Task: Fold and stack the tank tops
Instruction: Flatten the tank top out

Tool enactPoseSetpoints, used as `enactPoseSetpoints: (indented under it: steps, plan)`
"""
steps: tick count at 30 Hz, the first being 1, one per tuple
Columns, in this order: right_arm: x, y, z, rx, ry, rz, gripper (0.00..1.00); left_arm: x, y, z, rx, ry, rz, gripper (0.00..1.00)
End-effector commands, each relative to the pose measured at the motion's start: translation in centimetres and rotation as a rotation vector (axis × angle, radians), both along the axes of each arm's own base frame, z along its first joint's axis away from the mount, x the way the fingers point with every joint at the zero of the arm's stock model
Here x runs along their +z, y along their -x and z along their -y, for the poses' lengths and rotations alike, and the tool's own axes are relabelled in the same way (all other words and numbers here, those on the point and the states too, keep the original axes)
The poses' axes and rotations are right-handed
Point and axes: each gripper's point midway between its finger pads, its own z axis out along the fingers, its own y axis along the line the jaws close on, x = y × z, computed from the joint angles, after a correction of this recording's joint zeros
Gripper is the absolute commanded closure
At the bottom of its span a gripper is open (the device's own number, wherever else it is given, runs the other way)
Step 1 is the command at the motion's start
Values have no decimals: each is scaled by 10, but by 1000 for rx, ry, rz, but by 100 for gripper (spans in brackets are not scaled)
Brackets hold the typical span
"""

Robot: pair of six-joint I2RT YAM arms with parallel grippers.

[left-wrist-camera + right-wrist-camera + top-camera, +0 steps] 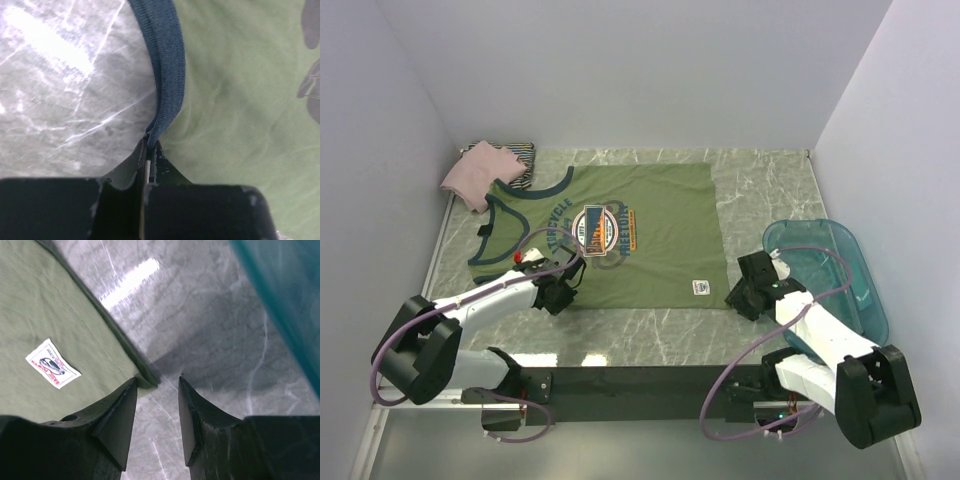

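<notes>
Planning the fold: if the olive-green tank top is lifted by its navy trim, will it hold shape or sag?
Likely sags: the olive-green tank top lies flat like thin cloth, so probably light too. Its navy trim puckers where the left gripper pinches it, so it may bunch when pulled.

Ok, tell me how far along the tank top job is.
Done, seemingly: the pink top lies partly over the striped top in the far left corner, loosely. In hand: the green top lies spread flat; the left tool is shut on its navy trim, the right tool open at its hem corner. Left: folding the green top and stacking it.
</notes>
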Motion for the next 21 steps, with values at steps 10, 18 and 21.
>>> enactPoseSetpoints:
  steps: [10, 18, 21]
  plan:
    - [3, 2, -1, -46, 26, 20, 54, 2, -2, 4, -19, 33, 45, 99]
    - [-7, 0, -6, -54, 24, -4, 59, 10, -2, 4, -31, 43, 61, 99]
    - [-9, 0, -6, -53, 43, -13, 61, 12, -2, 5, -36, 51, 70, 99]
